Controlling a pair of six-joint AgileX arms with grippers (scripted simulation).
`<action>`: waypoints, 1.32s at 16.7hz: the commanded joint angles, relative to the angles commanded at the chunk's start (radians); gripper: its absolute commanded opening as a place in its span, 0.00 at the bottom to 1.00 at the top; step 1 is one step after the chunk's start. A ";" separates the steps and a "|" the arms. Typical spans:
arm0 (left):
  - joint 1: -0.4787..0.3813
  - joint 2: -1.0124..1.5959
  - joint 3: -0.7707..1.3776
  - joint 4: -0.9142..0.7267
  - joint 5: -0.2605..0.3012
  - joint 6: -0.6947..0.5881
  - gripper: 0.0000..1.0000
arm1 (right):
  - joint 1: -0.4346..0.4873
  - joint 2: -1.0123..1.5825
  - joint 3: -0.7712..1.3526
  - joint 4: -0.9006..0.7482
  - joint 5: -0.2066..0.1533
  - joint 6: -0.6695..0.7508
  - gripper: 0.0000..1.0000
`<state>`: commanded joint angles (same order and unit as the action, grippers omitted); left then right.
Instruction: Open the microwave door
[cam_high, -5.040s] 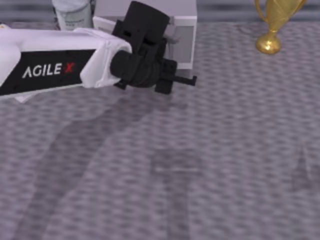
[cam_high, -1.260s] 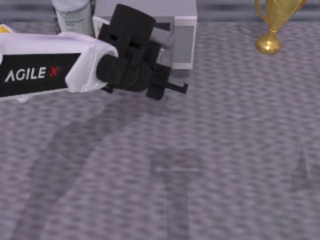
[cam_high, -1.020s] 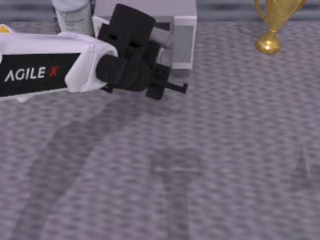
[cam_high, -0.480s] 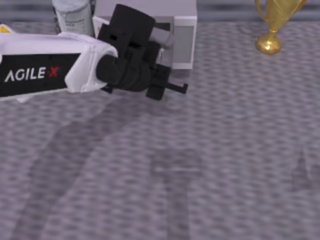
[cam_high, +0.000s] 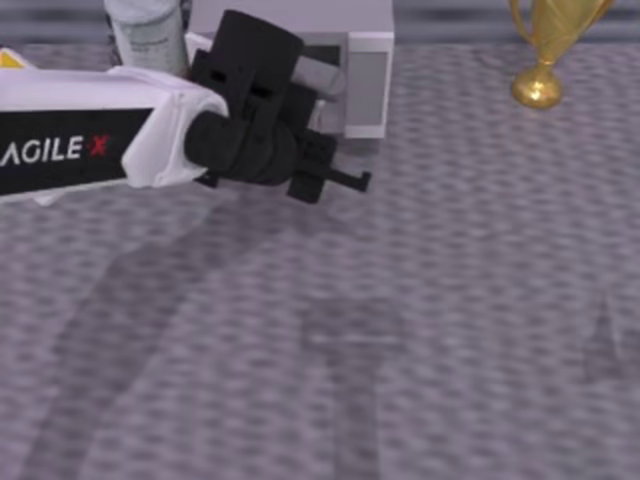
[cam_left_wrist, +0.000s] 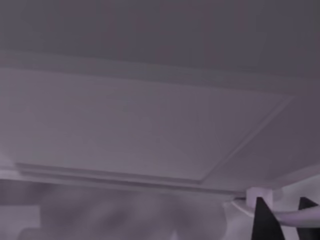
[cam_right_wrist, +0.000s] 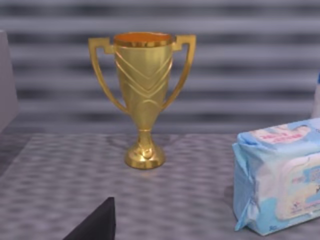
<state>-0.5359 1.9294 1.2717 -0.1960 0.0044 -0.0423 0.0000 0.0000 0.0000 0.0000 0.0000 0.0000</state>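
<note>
Grey woven-patterned tabletop filled most of the top view, with the light grey boxy microwave at its far edge, cut off by the frame. My left arm reached in from the left, and its black left claw sat just in front of the microwave, its wrist hiding most of the white-framed microwave door. How far the door stood ajar could not be made out. In the left wrist view the door panel filled the frame, and two dark fingertips stood slightly apart around a pale handle; whether they pinched it I could not tell. A gold trophy cup stood to the right, well apart. The right arm was out of the top view; a dark corner of the right claw showed in its wrist view.
</note>
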 joint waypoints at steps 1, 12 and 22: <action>0.005 -0.006 -0.007 0.003 0.008 0.012 0.00 | 0.000 0.000 0.000 0.000 0.000 0.000 1.00; 0.012 -0.010 -0.018 0.004 0.017 0.027 0.00 | 0.000 0.000 0.000 0.000 0.000 0.000 1.00; 0.012 -0.010 -0.018 0.004 0.017 0.027 0.00 | 0.000 0.000 0.000 0.000 0.000 0.000 1.00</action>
<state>-0.5243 1.9190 1.2540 -0.1921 0.0212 -0.0156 0.0000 0.0000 0.0000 0.0000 0.0000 0.0000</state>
